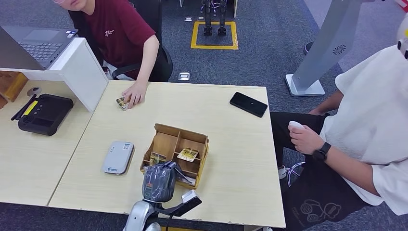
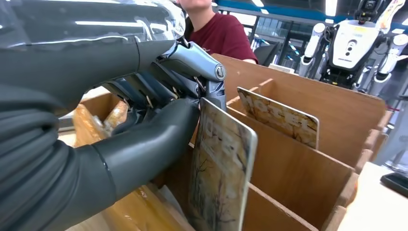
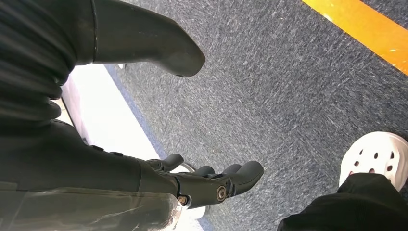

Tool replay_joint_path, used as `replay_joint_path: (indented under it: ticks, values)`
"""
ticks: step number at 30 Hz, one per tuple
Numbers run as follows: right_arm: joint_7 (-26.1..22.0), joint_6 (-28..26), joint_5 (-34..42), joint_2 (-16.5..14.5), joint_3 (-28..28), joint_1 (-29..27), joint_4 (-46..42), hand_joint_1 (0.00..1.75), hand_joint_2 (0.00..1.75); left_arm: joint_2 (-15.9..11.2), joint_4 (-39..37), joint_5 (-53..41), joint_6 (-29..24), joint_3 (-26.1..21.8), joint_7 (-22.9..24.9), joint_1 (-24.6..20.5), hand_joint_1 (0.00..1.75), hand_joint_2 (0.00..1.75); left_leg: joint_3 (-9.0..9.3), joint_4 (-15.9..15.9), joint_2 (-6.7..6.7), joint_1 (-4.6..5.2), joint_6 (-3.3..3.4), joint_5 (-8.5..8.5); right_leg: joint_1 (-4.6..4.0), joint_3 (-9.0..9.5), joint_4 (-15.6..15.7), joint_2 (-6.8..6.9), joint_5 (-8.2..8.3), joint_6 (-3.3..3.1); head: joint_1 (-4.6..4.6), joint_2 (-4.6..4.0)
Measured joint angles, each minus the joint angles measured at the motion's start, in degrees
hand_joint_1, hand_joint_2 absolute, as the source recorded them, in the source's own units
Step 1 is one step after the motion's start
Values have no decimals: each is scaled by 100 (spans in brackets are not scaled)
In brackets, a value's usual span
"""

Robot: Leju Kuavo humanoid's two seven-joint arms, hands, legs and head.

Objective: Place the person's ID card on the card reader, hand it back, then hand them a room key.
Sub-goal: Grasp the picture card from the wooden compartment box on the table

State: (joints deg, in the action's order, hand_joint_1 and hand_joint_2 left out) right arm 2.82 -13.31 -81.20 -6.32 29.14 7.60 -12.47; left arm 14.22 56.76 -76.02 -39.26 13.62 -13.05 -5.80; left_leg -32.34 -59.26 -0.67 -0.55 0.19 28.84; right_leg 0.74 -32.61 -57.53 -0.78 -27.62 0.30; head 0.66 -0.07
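This looks like a robotics lab or office dressed as a reception desk: grey carpet with a yellow floor marking (image 1: 214, 35) at upper centre, another humanoid robot (image 2: 353, 43) standing behind, a laptop (image 1: 41, 42) at upper left, and pale wooden tables (image 1: 231, 144).

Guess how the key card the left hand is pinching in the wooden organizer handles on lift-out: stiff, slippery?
The key card looks flat and unbent, so probably stiff. Its glossy face could slip between the left hand's smooth fingers. It seems thin and light, and the wooden organizer should stay put unless the card catches a divider.
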Motion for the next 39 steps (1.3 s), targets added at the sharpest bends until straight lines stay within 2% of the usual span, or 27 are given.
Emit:
replay_joint_path:
  ticks: [10, 20, 30, 35, 36, 37, 39]
  values:
    - [0, -1, 11, 0, 0, 1, -4, 0, 175, 5, -56, 25, 0, -37, -32, 6, 175, 175, 0, 0, -1, 0, 2, -1, 0, 2, 0, 1, 0, 0, -2, 0]
    - [0, -8, 29, 0, 0, 0, -22, 0, 175, 22, -59, 238, 0, -37, -263, 11, 175, 175, 2, 0, -2, 0, 4, -3, 0, 4, 0, 2, 1, 0, -2, 0]
    - [-20, -28, 81, 0, 0, -3, -22, 0, 175, 29, 194, 568, 0, -35, -421, 112, 175, 175, 2, 0, -2, 0, 4, -3, 0, 3, 0, 1, 0, 0, -1, 0]
    - [-23, -30, 85, 0, 0, -3, -22, 0, 175, 28, 239, 629, 0, -29, -412, 132, 168, 175, 2, 0, -2, 0, 4, -3, 0, 3, 0, 1, 0, 0, -1, 0]
    - [-23, -31, 89, 0, 0, -3, -22, 0, 175, 27, 240, 652, 0, -20, -398, 136, 164, 175, 2, 0, -2, 0, 4, -3, 0, 3, 0, 1, 0, 0, -1, 0]
    - [-24, -32, 93, 0, 0, -3, -22, 0, 175, 25, 240, 671, 0, -7, -384, 140, 151, 175, 2, 0, -2, 0, 4, -3, 0, 3, 0, 1, 0, 0, -1, 0]
    - [-25, -33, 106, 0, 0, -3, -22, 0, 175, 21, 245, 704, 0, 18, -365, 148, 72, 175, 2, 0, -2, 0, 4, -3, 0, 3, 0, 1, 0, 0, -1, 0]
